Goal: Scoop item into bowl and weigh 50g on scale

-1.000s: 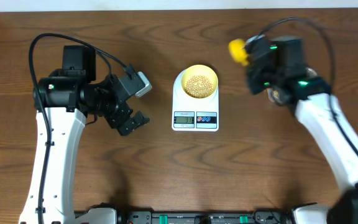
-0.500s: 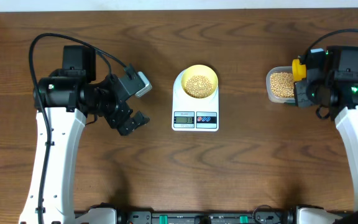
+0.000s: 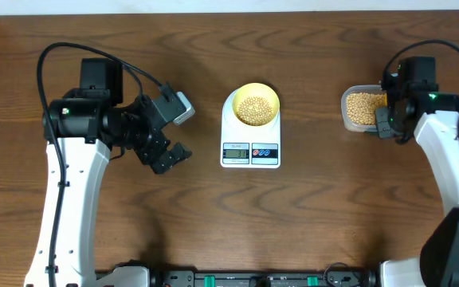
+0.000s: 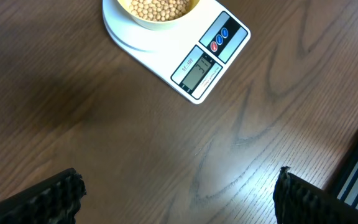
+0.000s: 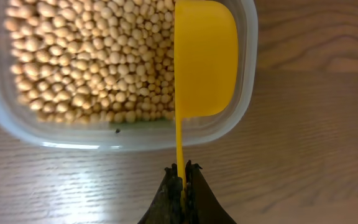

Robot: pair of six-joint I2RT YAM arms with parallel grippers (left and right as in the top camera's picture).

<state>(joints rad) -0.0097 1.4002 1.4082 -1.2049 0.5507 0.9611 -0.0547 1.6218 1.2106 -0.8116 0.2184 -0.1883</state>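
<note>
Swung back from the pale-yellow bowl [image 3: 237,97] on the white scale [image 3: 249,162], the yellow plastic scoop [image 5: 205,59] is pinched at its stiff handle-end by the right gripper [image 5: 182,177] over the clear tub [image 5: 17,127] of light, roll-prone tan beans [image 5: 92,62]; the left gripper [image 4: 174,196] is kept spread.

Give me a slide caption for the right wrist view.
Right gripper holds the scoop by its handle, cup at the end of the tub of beans.

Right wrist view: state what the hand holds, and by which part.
The right hand is shut on the yellow scoop, pinching the end of its thin handle.
</note>
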